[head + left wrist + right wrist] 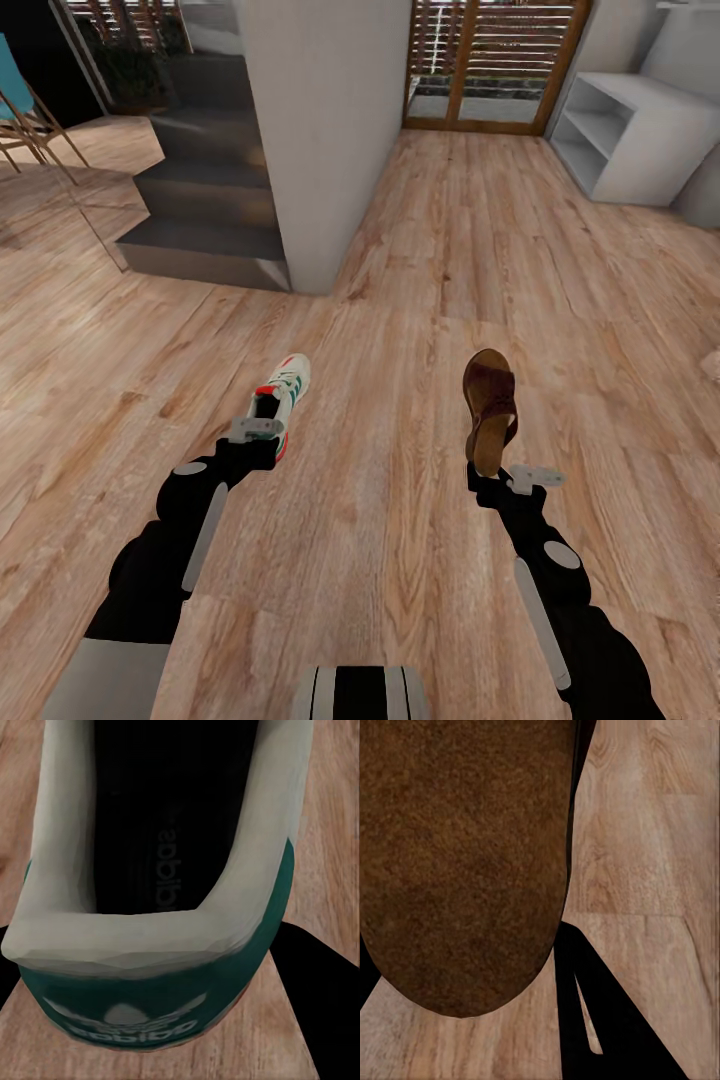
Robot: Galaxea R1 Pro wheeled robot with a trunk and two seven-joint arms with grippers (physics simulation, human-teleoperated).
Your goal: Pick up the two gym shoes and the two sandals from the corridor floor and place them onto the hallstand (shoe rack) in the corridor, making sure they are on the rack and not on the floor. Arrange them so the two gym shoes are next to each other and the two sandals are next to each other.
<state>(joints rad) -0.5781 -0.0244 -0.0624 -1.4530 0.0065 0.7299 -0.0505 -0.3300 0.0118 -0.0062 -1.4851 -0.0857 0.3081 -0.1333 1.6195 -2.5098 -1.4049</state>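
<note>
The corridor floor [400,300] of light wood-grain planks spreads across the head view, running back to a wood-framed glass door [495,60] at the far end. A wide pale pillar [325,130] rises at centre left, with dark grey steps [205,200] beside it. At the far right stands a pale grey shelf unit [625,135] with open tiers; whether it is the hallstand cannot be told from here.

Both black arms reach forward over the floor. The left gripper [262,432] is clamped on the heel of a gym shoe [283,392], white with green stripes and red-orange accents, its toe pointing away from the robot. The left wrist view looks straight into the gym shoe [161,870], showing its dark insole, pale collar and green heel tab, with floor planks on either side.

The right gripper [500,478] holds a sandal [490,408] by its heel end, the brown footbed turned toward the camera and the strap end pointing away. In the right wrist view the sandal [465,855] appears as a broad brown rounded surface above the planks; the jaws themselves are hidden, so their grip is judged from the head view.
</note>
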